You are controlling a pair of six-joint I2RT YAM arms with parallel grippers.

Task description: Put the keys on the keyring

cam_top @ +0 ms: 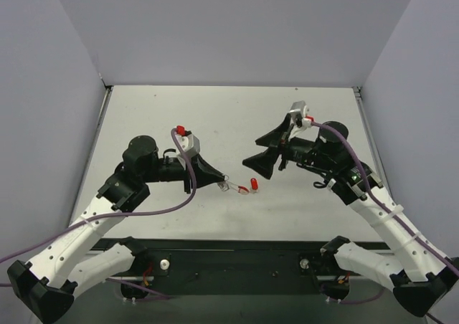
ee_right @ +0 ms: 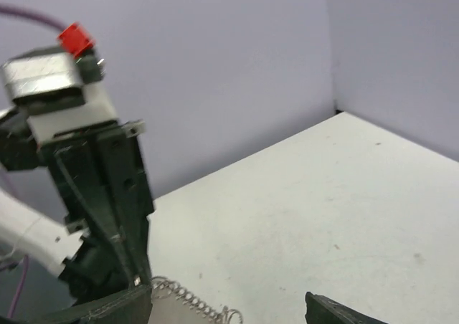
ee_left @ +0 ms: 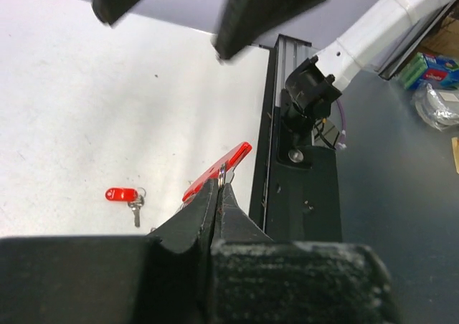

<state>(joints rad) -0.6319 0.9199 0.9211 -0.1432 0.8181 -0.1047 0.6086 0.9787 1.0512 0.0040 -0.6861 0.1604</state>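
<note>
Currently the left gripper [ee_left: 221, 186] is clamped on the keyring [ee_left: 234, 155] by its silvery chain, probably to present it for threading. The right gripper [cam_top: 267, 150] stands wide apart and empty, farther right. The key [ee_left: 123, 195], red-headed with a small silver blade, lies on the table [cam_top: 179, 109] just right of the keyring, between both grippers.

The left arm [cam_top: 86, 231] and right arm [cam_top: 391, 220] have white, hole-dotted lower links and black upper joints, with a purple cable [cam_top: 165, 211] strung along each. The left hand [cam_top: 224, 181] and right hand [cam_top: 251, 152] are black tapered wedges, each topped by a grey block [cam_top: 188, 143] with a red tab [cam_top: 181, 131].
</note>
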